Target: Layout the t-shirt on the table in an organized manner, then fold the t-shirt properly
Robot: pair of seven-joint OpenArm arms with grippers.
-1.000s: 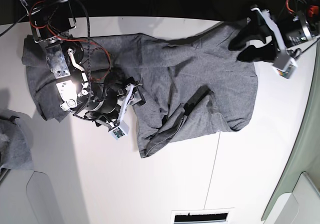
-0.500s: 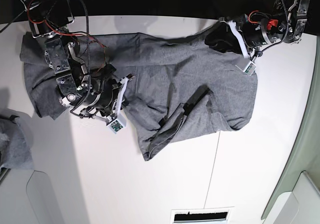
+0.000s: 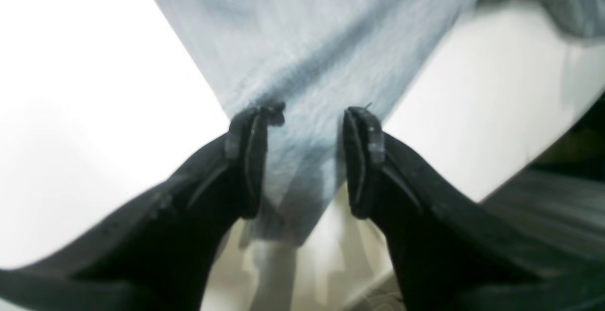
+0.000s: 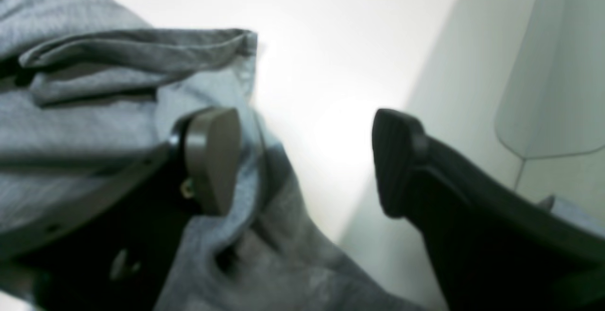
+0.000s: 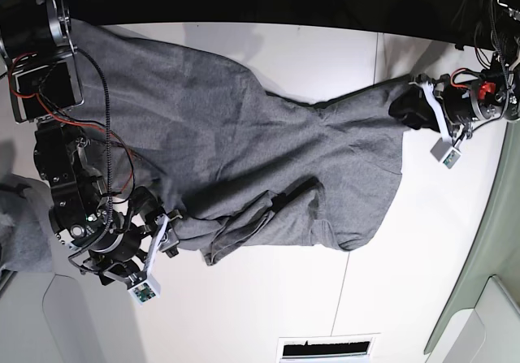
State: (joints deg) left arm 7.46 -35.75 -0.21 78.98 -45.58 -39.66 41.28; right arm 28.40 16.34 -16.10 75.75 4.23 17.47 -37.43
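Note:
The heather-grey t-shirt (image 5: 244, 136) lies spread across the white table (image 5: 268, 314), with a crumpled fold near its lower middle. My left gripper (image 5: 409, 110) is at the shirt's right corner. In the left wrist view its jaws (image 3: 312, 112) stand apart, with the tapering corner of the t-shirt (image 3: 307, 32) lying between them on the table (image 3: 71, 89). My right gripper (image 5: 166, 229) is at the shirt's lower left edge. In the right wrist view it (image 4: 307, 159) is wide open, with the t-shirt (image 4: 71, 79) bunched beside its left finger and bare table (image 4: 331, 41) in the gap.
A smaller lighter-grey cloth bundle (image 5: 20, 233) lies at the left edge. A pale grey-green rounded panel (image 5: 496, 282) borders the right side. A thin dark seam (image 5: 345, 290) crosses the table. A vent slot (image 5: 325, 351) sits at the bottom edge.
The right arm has moved down to the shirt's lower left edge. The left gripper has moved right and down to the right corner. The shirt now lies wider and flatter.

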